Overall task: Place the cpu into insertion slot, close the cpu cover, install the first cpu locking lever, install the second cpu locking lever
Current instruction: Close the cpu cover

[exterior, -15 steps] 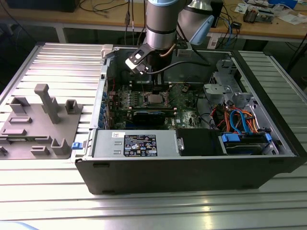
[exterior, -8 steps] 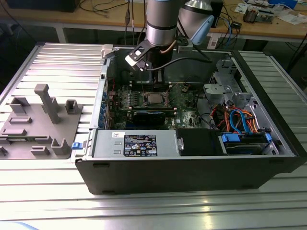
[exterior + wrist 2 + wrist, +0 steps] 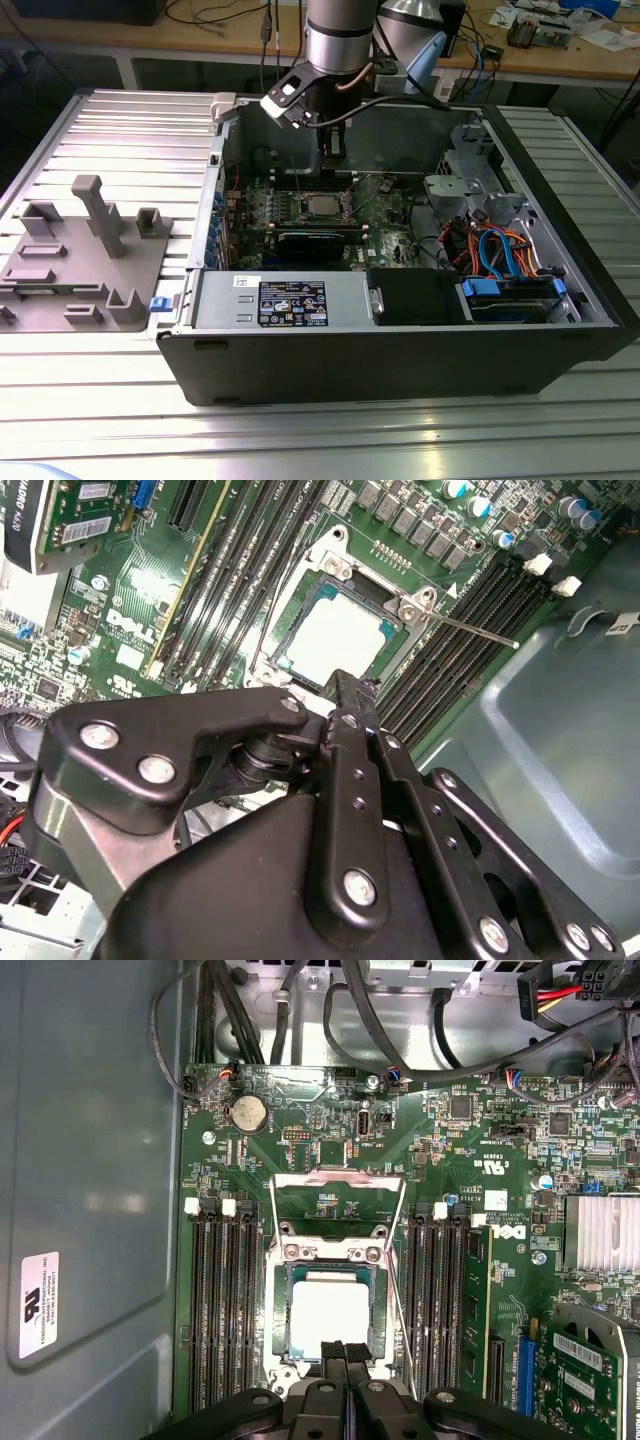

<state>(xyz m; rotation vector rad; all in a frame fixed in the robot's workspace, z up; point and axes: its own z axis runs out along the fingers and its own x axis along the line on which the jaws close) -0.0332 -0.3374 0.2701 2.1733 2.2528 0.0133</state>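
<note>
First wrist view shows the cpu [image 3: 330,1318] lying flat and square inside the insertion slot [image 3: 281,1310] on the green motherboard [image 3: 300,1110], between two banks of long memory slots [image 3: 220,1300]. The end effector [image 3: 340,1352] hangs directly over the near edge of the slot. Its fingers are pressed together with no gap and nothing held, and the tips sit just beside the chip's edge; contact cannot be confirmed. Beyond the far edge of the slot a thin metal outline with board visible through it reads as the cpu cover [image 3: 338,1174] swung up on its hinge; its tilt cannot be determined. In the second wrist view a thin locking lever [image 3: 475,631] juts freely outward from the slot corner, so it is judged unlatched. Placement therefore appears complete and the cover step is judged to be in hand. To do it well, bear on the rim of the frame, not through its window. Keep the joined fingertips off the chip's metal top, travel slowly along the hinge arc, and stay clear of the loose lever wires.
</note>
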